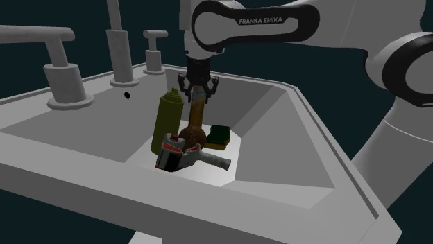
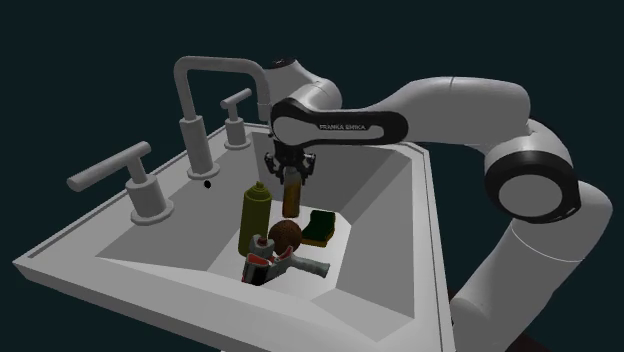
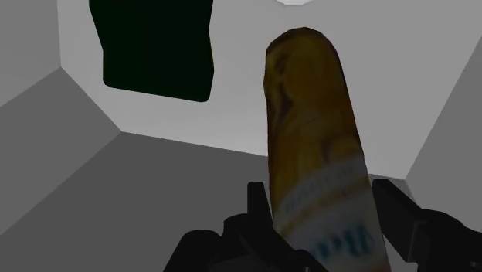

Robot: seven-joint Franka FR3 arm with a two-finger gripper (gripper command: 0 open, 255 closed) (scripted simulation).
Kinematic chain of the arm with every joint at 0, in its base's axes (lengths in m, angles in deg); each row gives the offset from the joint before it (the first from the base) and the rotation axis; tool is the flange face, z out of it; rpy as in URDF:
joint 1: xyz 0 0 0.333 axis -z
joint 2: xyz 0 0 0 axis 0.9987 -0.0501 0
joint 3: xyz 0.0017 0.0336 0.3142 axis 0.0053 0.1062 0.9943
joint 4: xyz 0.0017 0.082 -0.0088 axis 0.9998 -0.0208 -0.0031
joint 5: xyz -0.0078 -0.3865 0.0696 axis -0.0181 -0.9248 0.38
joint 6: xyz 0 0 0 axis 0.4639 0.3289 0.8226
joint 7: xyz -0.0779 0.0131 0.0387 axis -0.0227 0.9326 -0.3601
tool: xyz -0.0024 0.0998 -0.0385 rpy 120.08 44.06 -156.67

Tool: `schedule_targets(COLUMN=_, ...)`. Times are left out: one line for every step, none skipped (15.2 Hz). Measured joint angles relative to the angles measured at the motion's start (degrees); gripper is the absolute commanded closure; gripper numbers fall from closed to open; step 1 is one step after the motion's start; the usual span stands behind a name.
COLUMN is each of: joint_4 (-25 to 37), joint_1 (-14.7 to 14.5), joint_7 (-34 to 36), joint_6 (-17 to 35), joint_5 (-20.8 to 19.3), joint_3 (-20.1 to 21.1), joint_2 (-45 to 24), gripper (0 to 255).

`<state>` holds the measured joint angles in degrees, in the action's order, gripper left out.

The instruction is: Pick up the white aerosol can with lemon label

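Two fingers [image 3: 390, 209] clasping yellow-labelled aerosol can [image 3: 313, 131], above sink [image 1: 277, 138]

Aerosol can [image 3: 313, 131]: mottled amber-gold body, with a pale band near the fingers carrying blue lettering. Gripper [image 3: 320, 207]: all black. Spray can [image 1: 168, 118]: olive green, cap the same. Round object [image 2: 285, 235]: brown. Sponge [image 1: 220, 134]: dark green top, yellow underside. Tape dispenser [image 1: 189, 158]: grey handle, red and black head. Sink [image 1: 291, 145] and taps [image 1: 64, 80]: plain grey. Arm [image 2: 450, 100]: white, black joints, white lettering.
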<state>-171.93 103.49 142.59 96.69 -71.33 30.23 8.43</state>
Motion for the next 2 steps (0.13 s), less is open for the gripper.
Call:
schedule_targets(joint_4=1.0, joint_1=-0.03, joint_7=-0.05, joint_6=-0.89, joint_5=-0.05, joint_3=0.04, joint_2=-0.14, gripper=255)
schedule_targets(joint_4=1.41, joint_1=-0.05, joint_7=-0.07, joint_6=-1.35, joint_5=-0.02, joint_3=0.07, joint_2=-0.08, gripper=255)
